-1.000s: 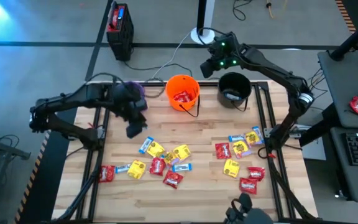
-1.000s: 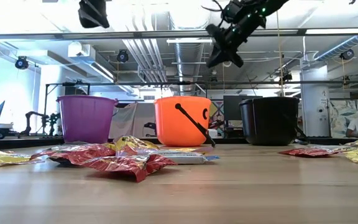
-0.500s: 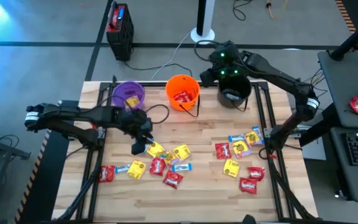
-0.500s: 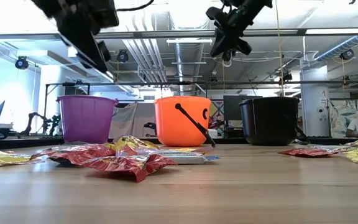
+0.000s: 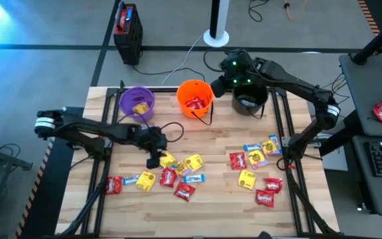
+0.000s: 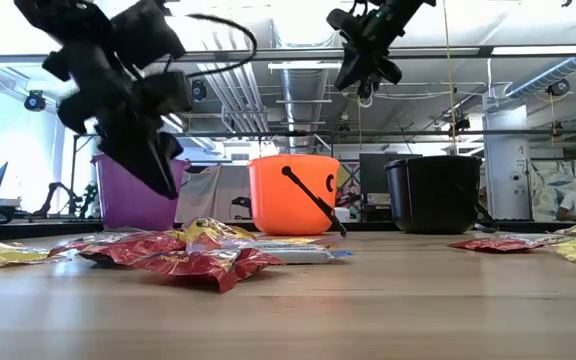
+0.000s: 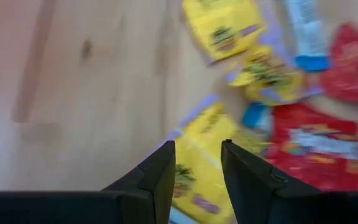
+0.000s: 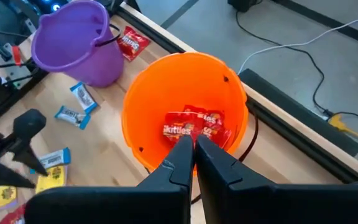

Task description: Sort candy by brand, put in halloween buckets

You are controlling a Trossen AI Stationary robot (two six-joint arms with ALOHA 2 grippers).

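Three buckets stand in a row along the far edge of the counter [image 5: 197,212]: the purple bucket [image 5: 136,103] toward the far left corner, the orange bucket [image 5: 195,98] at the middle, the black bucket [image 5: 249,95] toward the far right. The purple one holds a yellow packet, the orange one holds red packets [image 8: 194,129], and what lies in the black one cannot be made out.

The loose candy lies in two groups on the near half. The left cluster [image 5: 168,172] has roughly ten packets in red, yellow and blue-and-white; the right cluster [image 5: 257,169] has about seven. The exact count is unclear where wrappers overlap.

The left arm stretches from the counter's left edge toward the middle, its left hand [image 5: 154,159] pointing down at the far end of the left cluster, fingers a little apart and holding nothing, poised over a yellow packet [image 7: 197,168].

The right arm reaches in from the right edge, with the right hand [image 5: 225,78] raised between the orange and black buckets, fingers pressed together and empty.

Bare wood lies between the buckets and the candy, and along the near edge.
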